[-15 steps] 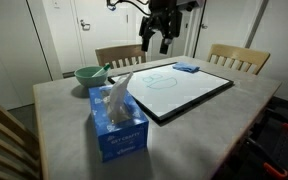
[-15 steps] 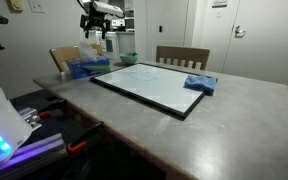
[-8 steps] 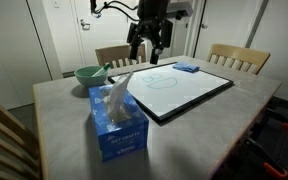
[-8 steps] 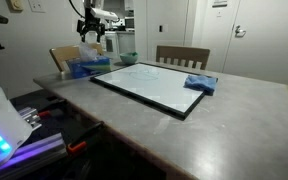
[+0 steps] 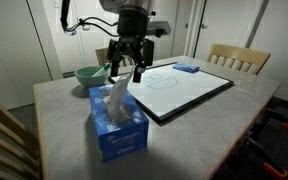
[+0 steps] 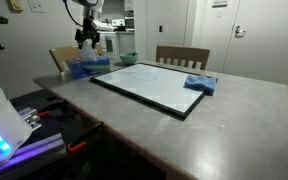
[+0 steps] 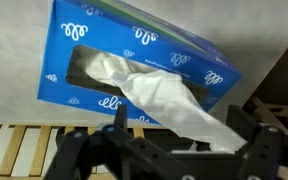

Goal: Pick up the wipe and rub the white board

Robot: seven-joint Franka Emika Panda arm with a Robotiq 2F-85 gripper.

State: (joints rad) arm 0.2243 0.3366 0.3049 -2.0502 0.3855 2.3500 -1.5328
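Now, in an exterior view the black two-finger claw (image 5: 125, 72) hangs spread wide just above the crumpled white tissue wipe (image 5: 115, 100) poking from its blue cardboard box (image 5: 121, 135). In an exterior view, claw (image 6: 88, 42) likewise over box (image 6: 82, 68). Wrist view: wipe (image 7: 159, 95) slants toward the claw's (image 7: 169, 152) gap.

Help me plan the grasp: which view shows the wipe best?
Wrist view: the wipe shows large, poking from the tissue box. In an exterior view the wipe is small but clear; with the box far off, it's indistinct.
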